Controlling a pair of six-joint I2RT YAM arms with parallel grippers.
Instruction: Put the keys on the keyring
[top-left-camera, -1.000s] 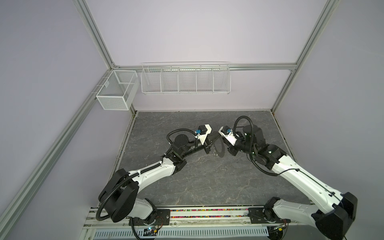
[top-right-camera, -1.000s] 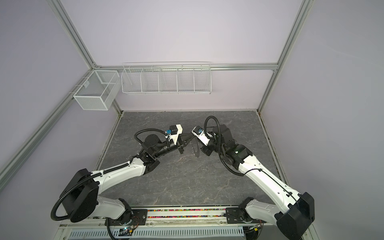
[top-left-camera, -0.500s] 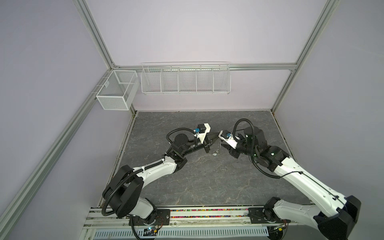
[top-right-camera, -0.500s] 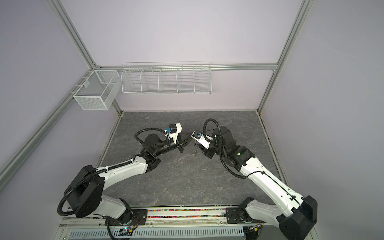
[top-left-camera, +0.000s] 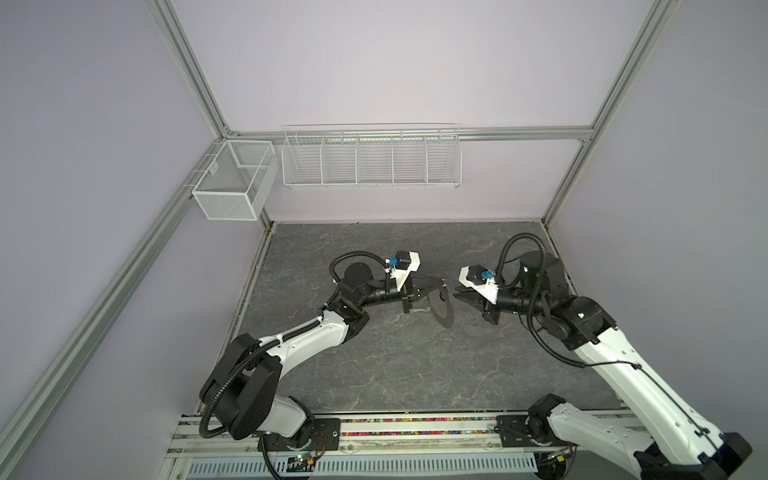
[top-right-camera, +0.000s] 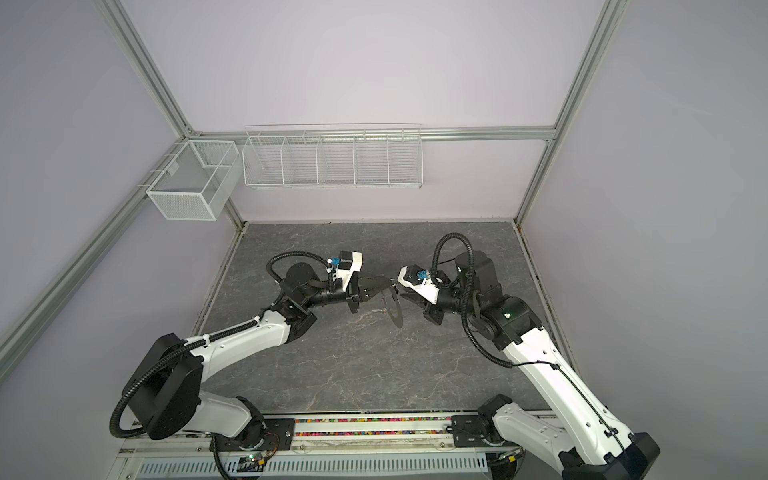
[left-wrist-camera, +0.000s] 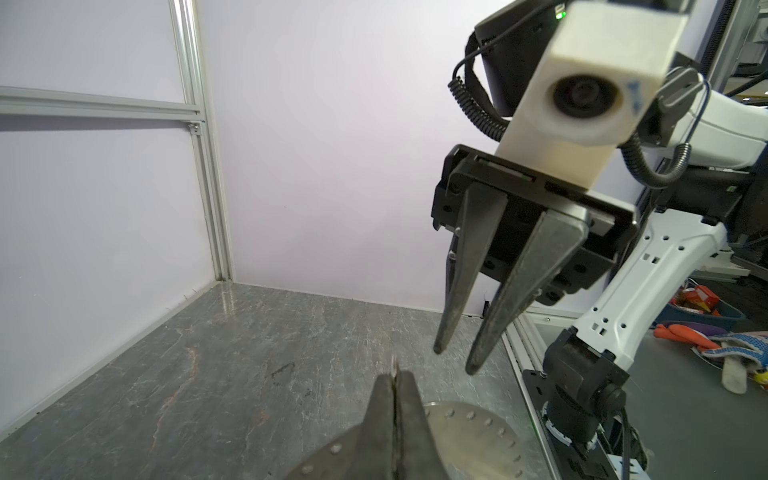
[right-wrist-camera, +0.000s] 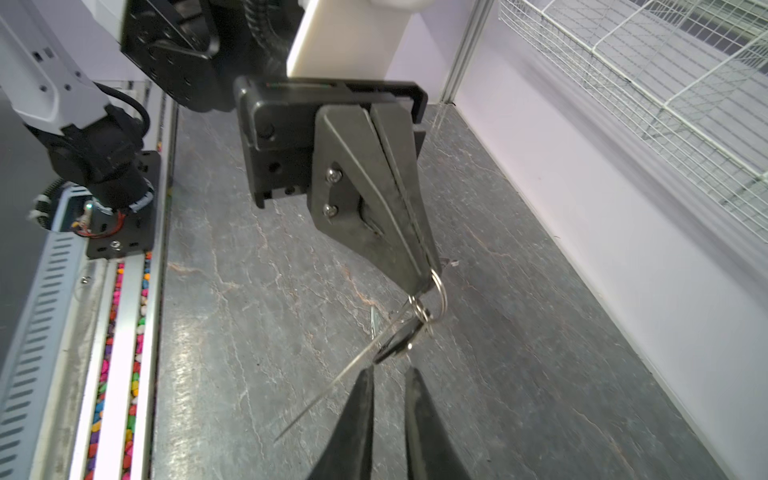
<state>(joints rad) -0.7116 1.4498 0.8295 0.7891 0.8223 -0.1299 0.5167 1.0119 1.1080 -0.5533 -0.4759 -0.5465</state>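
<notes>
Because the left gripper (top-left-camera: 441, 286) has its jaws pressed fully together on a small wire loop (right-wrist-camera: 437, 286) at the rim of the keyring (top-left-camera: 443, 311), the grey disc hangs free below them. That keeps it clear of the tabletop (top-left-camera: 374, 365) instead of lying flat, where its loops would be hard to get at. Holding it up this way looks meant to present the rim to the other arm.

From the right wrist view the disc is edge-on, a thin bright line slanting down from the loops. A dark-headed key (right-wrist-camera: 395, 345) dangles beside it from the linked rings, so it appears to be attached already. The pale-headed key cannot be found in any view, so I cannot tell whether it is on the ring.

Further right, the right gripper (left-wrist-camera: 455, 359) points at the left one. Its jaws are slightly apart and empty, with the tips just short of the dangling key and apparently not touching it. That stance suggests it is free to steady the ring or go for the other key.
</notes>
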